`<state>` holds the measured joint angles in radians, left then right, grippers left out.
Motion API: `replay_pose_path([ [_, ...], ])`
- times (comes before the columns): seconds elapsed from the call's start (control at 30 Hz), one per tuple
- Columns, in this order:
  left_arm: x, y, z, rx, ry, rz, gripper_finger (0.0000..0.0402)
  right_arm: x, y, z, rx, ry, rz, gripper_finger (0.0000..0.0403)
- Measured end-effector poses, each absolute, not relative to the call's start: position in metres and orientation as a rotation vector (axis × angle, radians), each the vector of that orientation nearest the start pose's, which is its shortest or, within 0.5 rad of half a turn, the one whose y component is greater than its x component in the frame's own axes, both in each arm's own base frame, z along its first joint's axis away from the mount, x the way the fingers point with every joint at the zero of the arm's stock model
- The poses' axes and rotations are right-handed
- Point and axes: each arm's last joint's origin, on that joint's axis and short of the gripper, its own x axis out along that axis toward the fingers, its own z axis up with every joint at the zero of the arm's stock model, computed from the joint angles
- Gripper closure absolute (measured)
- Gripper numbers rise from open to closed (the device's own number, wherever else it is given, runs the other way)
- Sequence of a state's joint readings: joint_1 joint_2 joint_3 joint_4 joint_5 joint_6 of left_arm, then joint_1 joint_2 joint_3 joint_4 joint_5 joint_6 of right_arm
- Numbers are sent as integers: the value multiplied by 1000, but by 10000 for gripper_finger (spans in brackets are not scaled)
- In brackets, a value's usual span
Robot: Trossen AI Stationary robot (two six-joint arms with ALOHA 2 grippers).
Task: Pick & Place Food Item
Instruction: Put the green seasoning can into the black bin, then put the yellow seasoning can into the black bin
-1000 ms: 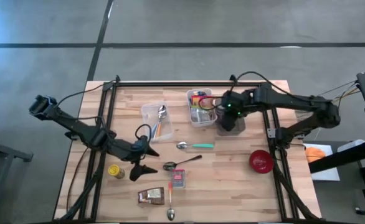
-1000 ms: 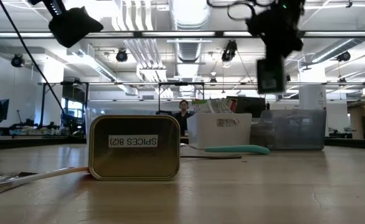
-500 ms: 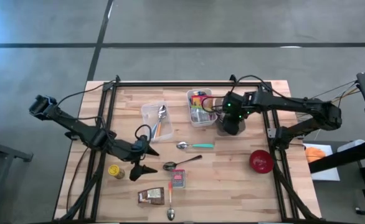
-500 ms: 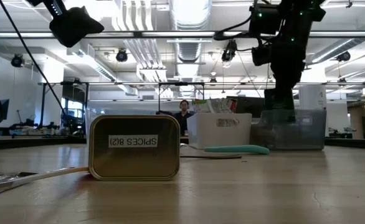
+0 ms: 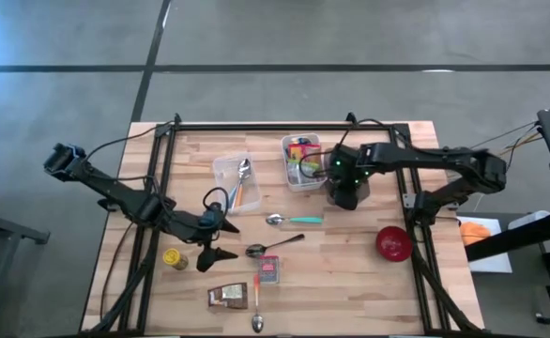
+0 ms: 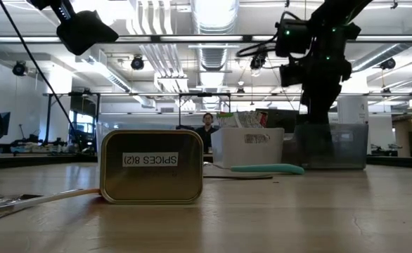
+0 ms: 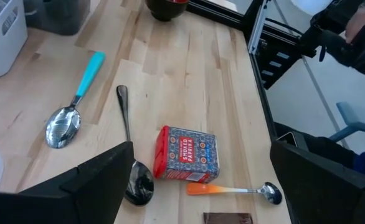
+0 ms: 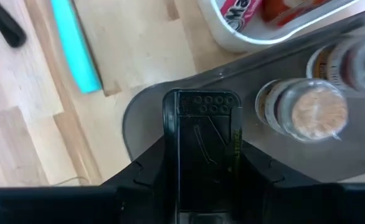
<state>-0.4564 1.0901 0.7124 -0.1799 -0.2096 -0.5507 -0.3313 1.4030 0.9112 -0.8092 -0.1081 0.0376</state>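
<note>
Lowered since a second ago, the right gripper [image 8: 201, 149] clamps its fingers on a dark flat tin [image 8: 202, 134] over the grey bin [image 5: 348, 188], far right on the wooden bench [image 5: 350, 272]. Left gripper [image 5: 214, 246] waits near-left, fingers apart.

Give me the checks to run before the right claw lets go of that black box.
1. Right claw shut on the black box: ok.
2. Box over the grey bin, not the bare table: ok.
3. Box clear of the jar already in the bin: ok, they are apart.
4. Box resting on the bin floor: cannot tell.
5. Left claw out of the way: ok, it is open, far off by the spoons.
</note>
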Motion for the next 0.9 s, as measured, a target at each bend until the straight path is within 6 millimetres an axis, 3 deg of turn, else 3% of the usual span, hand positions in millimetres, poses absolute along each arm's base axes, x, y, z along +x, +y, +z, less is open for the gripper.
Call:
replay_pose_path([
  [0.37, 208, -96, 252, -354, 582, -85, 20, 248, -80, 191, 323, 1301, -211, 280],
  [0.63, 208, -95, 252, -354, 582, -85, 20, 247, -80, 195, 365, 1289, -248, 158],
  [0.9, 208, -95, 252, -357, 583, -83, 20, 247, -78, 195, 370, 1297, -249, 135],
])
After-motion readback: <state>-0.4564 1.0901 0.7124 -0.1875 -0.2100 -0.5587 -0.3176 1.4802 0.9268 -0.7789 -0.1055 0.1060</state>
